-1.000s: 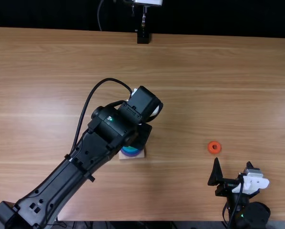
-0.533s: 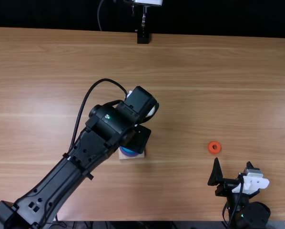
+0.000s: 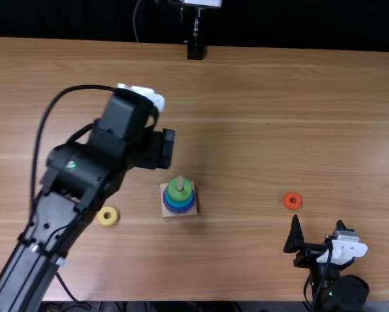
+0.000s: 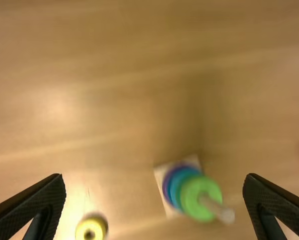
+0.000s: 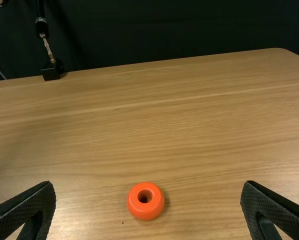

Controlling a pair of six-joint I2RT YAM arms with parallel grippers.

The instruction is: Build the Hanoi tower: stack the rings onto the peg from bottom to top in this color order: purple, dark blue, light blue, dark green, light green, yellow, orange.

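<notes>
"While the left gripper is hanging over the table, past the stack toward the far side, how are its fingers sitting?"

"Spread wide, tbh. Its wrist view is showing one at each side with a big gap between. The right gripper is waiting low at the near edge, right of the middle, and its two fingers are standing well apart too."

"Nice. And the stack itself?"

"So the peg is poking up out of the light green ring, which is sitting on top. Blue layers are showing under that, and the purple ring is lying at the bottom, on the pale square base. Whether a dark green one is hiding in the middle, the overlap isn't really letting anyone tell."

"Lol fair. Where are the loose ones hanging out?"

"Yellow ring is lying flat on the wood, left of the base, just beside the left arm as the top view is showing it. Orange ring is lying flat well to the right of the base, just beyond the right gripper's fingertips. Oh, and a black stand is standing at the table's far edge."
</notes>
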